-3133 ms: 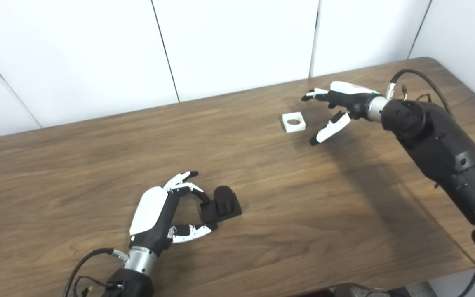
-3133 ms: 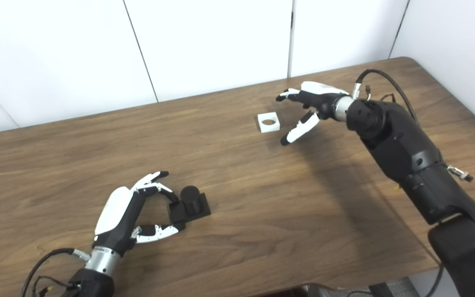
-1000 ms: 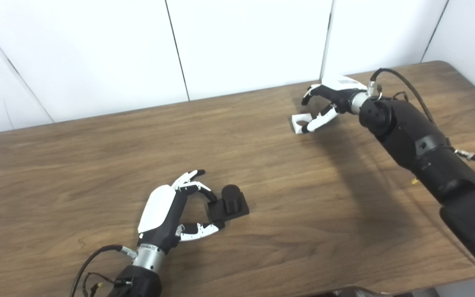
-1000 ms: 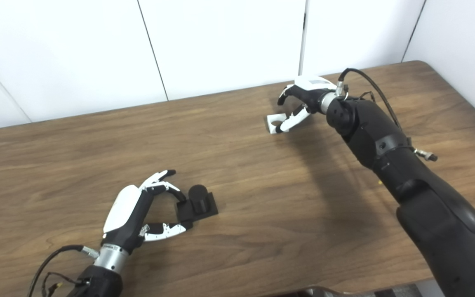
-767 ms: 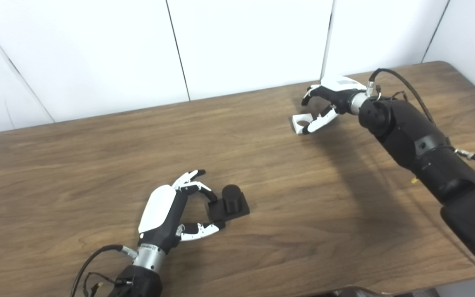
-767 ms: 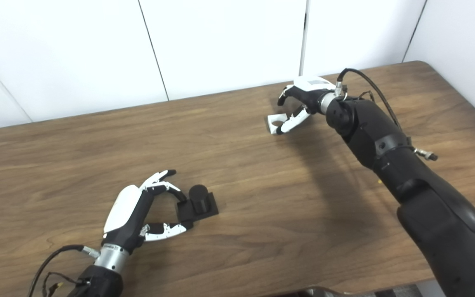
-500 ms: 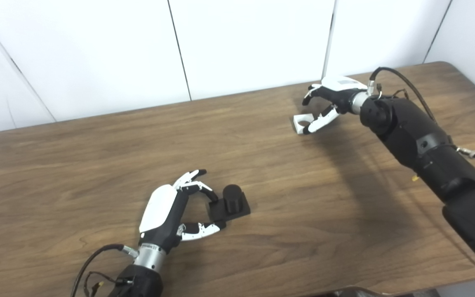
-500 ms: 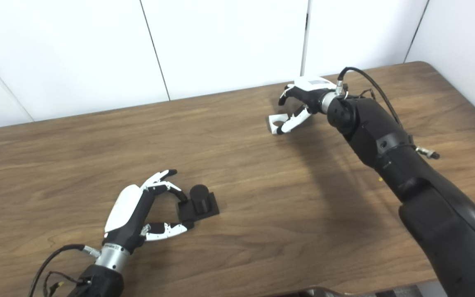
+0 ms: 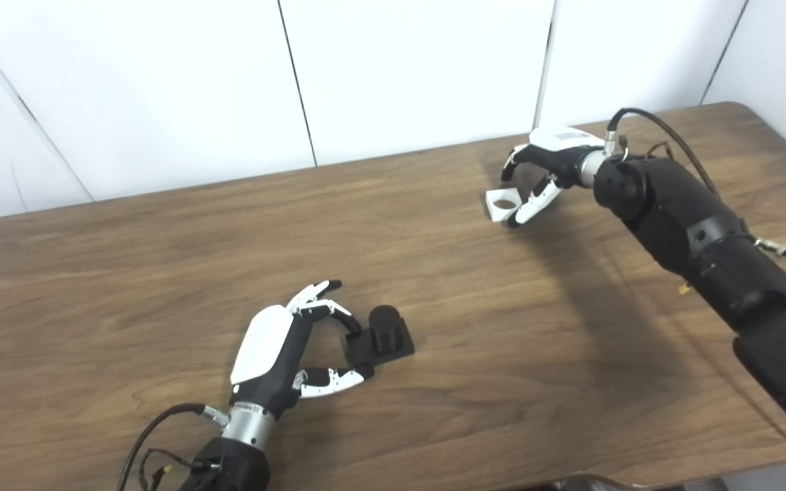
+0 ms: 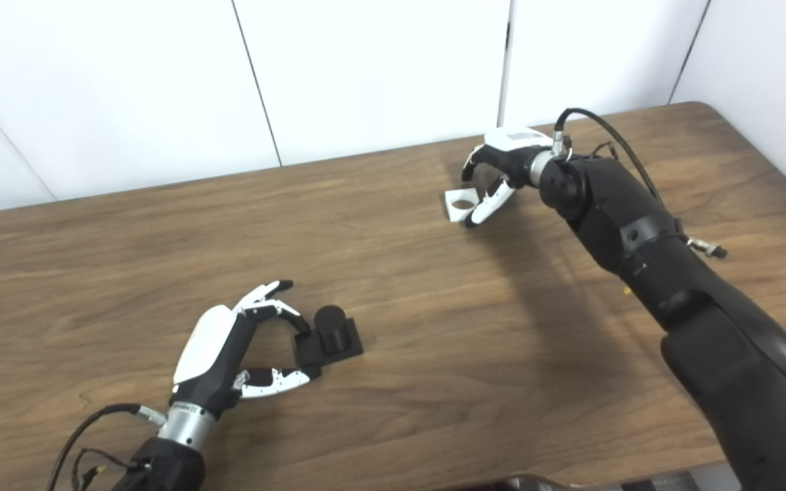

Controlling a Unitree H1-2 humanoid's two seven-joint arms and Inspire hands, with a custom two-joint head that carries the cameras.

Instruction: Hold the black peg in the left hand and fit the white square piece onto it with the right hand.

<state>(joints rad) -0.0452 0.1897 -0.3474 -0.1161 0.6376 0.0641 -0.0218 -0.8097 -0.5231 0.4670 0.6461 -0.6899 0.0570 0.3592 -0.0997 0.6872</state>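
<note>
Left hand (image 9: 284, 354) at 7 o'clock on the wooden table (image 9: 161, 273), fingertips and thumb touching the black peg (image 9: 379, 335) base. Right hand (image 9: 543, 170) at 2 o'clock, thumb beside the white square piece (image 9: 502, 202), fingers still open, the piece resting on the table.

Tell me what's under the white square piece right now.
The white square piece lies by the right hand's thumb. Only bare wooden table shows below it; it is resting on the surface. Its underside is hidden.
</note>
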